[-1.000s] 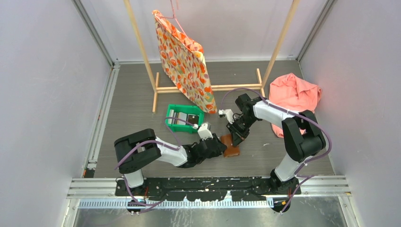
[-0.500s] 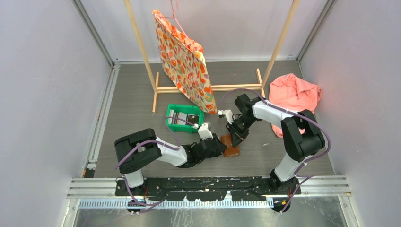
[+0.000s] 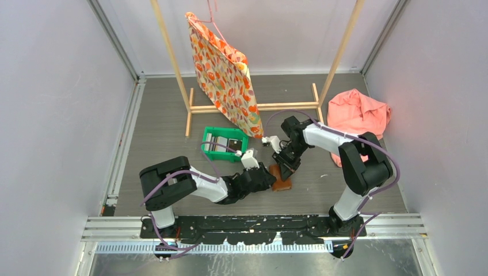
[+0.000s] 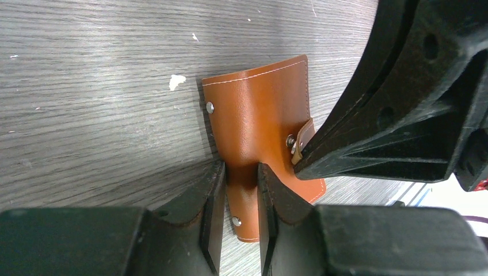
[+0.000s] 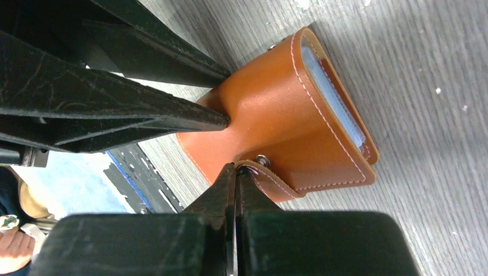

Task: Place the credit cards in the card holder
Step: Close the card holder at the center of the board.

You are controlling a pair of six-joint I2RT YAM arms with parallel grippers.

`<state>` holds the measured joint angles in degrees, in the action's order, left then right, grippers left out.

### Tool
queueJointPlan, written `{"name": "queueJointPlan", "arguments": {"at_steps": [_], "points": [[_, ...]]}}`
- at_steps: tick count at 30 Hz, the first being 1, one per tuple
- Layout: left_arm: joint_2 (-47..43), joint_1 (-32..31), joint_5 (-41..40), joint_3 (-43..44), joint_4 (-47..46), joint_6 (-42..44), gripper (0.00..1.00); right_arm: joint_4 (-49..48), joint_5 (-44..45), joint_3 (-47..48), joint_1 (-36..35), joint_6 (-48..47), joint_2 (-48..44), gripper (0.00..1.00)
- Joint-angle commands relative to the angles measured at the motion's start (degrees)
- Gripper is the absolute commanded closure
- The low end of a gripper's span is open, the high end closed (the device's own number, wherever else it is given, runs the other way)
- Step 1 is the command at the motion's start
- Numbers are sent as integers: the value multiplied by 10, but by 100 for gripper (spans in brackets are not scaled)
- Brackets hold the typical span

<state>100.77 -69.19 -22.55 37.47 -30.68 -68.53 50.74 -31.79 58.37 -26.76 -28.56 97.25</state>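
The card holder (image 3: pixel 281 177) lies around the middle of the tabletop, a little toward the near edge, with its brown outer face showing. Clear plastic sleeves show edge-on between its leaves. The left gripper (image 4: pixel 240 169) pinches the holder across its fold, jaws partly closed on the leather and pinning it to the wood. The right gripper (image 5: pixel 235 169) is clamped fully on the snap tab (image 5: pixel 270 175) at the holder's side.

The step in hand looks like working the tab to spread the holder open while the other arm anchors it. It could as well be a closing move, since the wrist views do not settle whether the snap is engaged. If it is opening, the next move calls for a steady pull on the tab away from the fold, with the left grip firm so the holder does not slide.

Counted: one card holder, no card clearly visible inside it, and one green bin (image 3: pixel 227 131) further left and toward the far edge. The bin holds credit cards (image 3: pixel 225 144), probably more than three, too small to count. Two grippers are engaged, both on the holder.
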Motion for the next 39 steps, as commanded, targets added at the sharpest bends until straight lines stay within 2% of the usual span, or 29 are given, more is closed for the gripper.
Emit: {"name": "queueJointPlan", "arguments": {"at_steps": [1,10,22,33,39], "points": [[15,-5,30,-13,24,19,76,-11,9,19,-15,-2,14,99],[13,-6,30,-15,24,19,75,-1,16,40,-9,18,49,99],[-2,-5,26,-23,29,20,76,160,-118,149,53,-93,202,99],[-8,-5,29,-23,30,27,76,192,-115,180,102,-119,286,99],[-18,-5,29,-20,36,34,76,147,-65,183,102,-40,293,99]]}}
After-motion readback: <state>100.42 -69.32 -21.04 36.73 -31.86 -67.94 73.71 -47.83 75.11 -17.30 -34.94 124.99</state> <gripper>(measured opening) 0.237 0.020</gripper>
